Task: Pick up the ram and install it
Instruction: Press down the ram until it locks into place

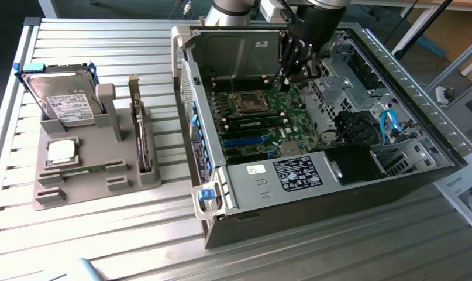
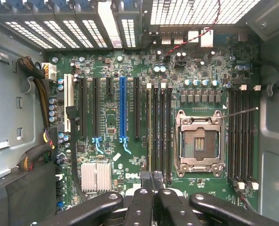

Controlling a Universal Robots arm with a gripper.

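The ram (image 1: 255,121) is a long green stick standing on edge in a memory slot of the motherboard (image 1: 286,132), just beside the processor socket (image 1: 247,103). In the wrist view the ram (image 2: 148,132) shows as a thin light line in the slot farthest from the socket (image 2: 199,143). My gripper (image 1: 293,76) reaches down into the open computer case and hangs above one end of those slots. Its black fingers (image 2: 140,207) are shut together, and I see nothing held between them. Whether the gripper (image 2: 153,188) touches the ram I cannot tell.
The case walls (image 1: 190,88) and drive bays (image 1: 352,58) close in around the arm. Cables (image 2: 40,122) run along one side of the board. On the exterior view's left, a grey holder (image 1: 88,181) carries a hard drive (image 1: 64,102), a silver chip (image 1: 61,152) and a thin green strip (image 1: 83,171).
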